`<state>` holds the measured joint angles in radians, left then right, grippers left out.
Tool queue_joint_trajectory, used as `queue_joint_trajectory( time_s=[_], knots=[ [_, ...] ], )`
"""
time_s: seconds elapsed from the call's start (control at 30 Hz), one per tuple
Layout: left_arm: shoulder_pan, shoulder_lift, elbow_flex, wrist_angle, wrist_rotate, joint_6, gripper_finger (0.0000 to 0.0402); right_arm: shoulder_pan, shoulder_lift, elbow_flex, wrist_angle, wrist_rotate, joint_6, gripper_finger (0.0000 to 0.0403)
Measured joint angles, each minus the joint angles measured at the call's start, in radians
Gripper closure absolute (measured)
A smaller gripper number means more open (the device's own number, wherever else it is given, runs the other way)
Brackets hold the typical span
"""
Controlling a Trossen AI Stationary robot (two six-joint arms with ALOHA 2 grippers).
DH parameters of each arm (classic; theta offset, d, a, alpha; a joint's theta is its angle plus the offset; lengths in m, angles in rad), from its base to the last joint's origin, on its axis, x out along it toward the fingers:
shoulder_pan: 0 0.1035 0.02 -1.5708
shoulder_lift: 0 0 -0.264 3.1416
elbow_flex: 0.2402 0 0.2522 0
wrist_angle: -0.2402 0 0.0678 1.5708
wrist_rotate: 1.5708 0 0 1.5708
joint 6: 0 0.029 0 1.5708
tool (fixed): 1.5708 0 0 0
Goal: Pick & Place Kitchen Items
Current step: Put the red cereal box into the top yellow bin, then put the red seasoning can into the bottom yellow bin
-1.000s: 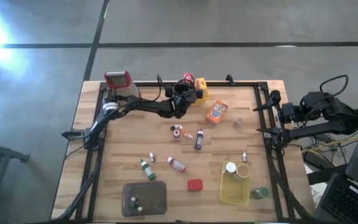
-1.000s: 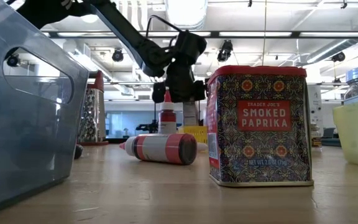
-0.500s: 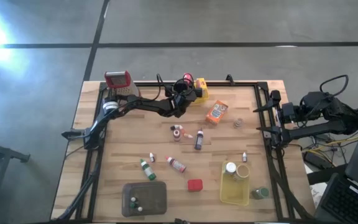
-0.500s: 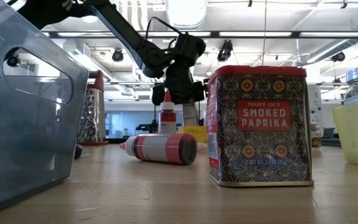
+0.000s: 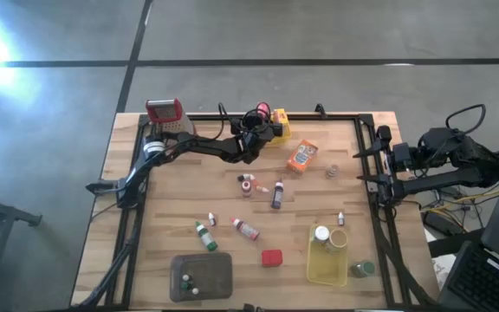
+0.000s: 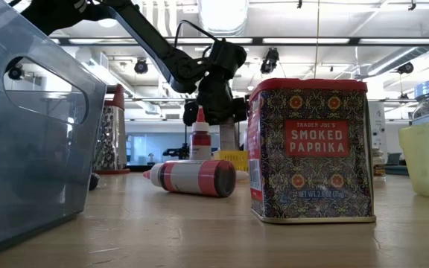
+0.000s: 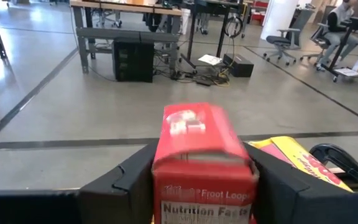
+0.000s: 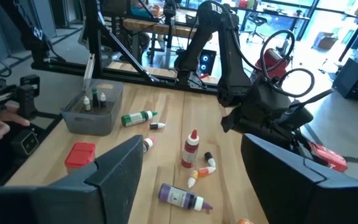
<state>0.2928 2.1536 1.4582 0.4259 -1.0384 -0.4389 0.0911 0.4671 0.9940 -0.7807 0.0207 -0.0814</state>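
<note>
Left arm unmoved; one red box [image 7: 202,163], two fingers [image 7: 120,184] flanking

Two dark, slender jointed arms carried looping black cables, the left arm [image 5: 189,146] bearing a pale silver joint band.

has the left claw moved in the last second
Barely. In the high view the left claw, closed around a red box, has kept its place, measured against the fixed yellow box beside it.
</note>
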Motion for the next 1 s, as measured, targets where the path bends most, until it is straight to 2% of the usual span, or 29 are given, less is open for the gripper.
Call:
queue_joint_trajectory(
  time_s=[0.17, 0.43, 0.57, 0.83, 1.0],
  knots=[
    [0.000, 0.000, 0.000, 0.000, 0.008, -0.001, 0.0168, 0.000, 0.000, 0.000, 0.000, 0.000, -0.004, 0.0156],
    [-0.001, -0.018, 0.000, 0.000, 0.012, 0.059, 0.0167, 0.000, 0.000, 0.000, 0.000, 0.000, 0.000, 0.0175],
    [-0.002, -0.059, 0.001, 0.028, 0.016, 0.140, 0.0168, 0.000, 0.000, 0.000, 0.000, 0.000, -0.005, 0.0182],
    [-0.028, -0.169, 0.002, 0.022, 0.098, 0.361, 0.0169, 0.000, 0.000, 0.000, 0.000, 0.000, -0.005, 0.0173],
    [-0.070, -0.248, 0.002, -0.082, 0.109, 0.486, 0.0170, 0.000, 0.000, 0.000, 0.000, 0.000, -0.002, 0.0156]
  ],
)
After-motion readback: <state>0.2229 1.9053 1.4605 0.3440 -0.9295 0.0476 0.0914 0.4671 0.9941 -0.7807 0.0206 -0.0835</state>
